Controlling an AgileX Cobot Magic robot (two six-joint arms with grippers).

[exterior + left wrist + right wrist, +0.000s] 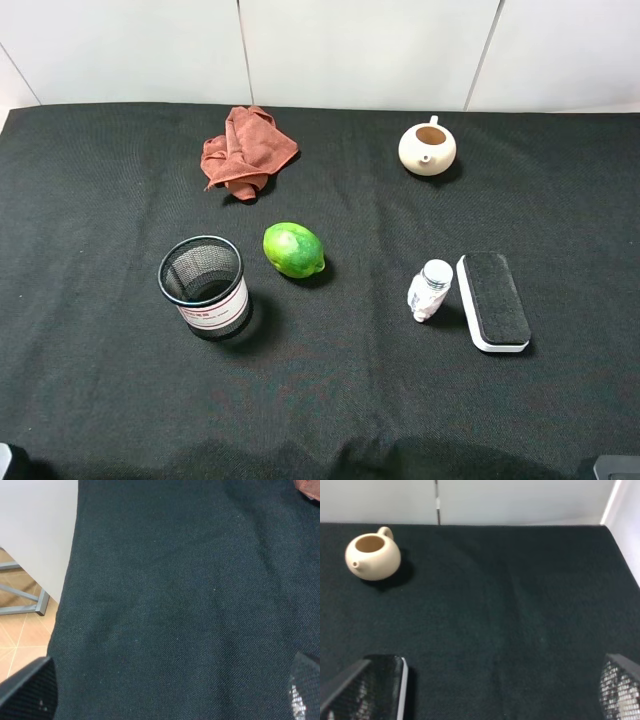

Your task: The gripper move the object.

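Progress: nothing of the move looks begun; the bright green, glossy, oval lime-like fruit lies untouched on the black cloth-covered bench, so reaching, grasping and carrying all seem left to do.
Fruit position: near the middle of the bench, just beside the black wire-mesh cup, in front of the crumpled rust-red cloth.
Right gripper: jaws stand wide apart with nothing between them, hanging over bare cloth at the near right side, well apart from the fruit.
Left gripper: jaws also spread wide and empty, over the bench's left edge.
Textures: fruit smooth and shiny with a pointed tip; bench cloth matte and finely woven; the round cream teapot dull-glazed, lid off; rust-red cloth soft and folded.
Other shapes: a small white bottle standing upright, just beside a rectangular black-topped, white-edged eraser.
Judgement: the rounded, slick fruit may roll if nudged off-centre.
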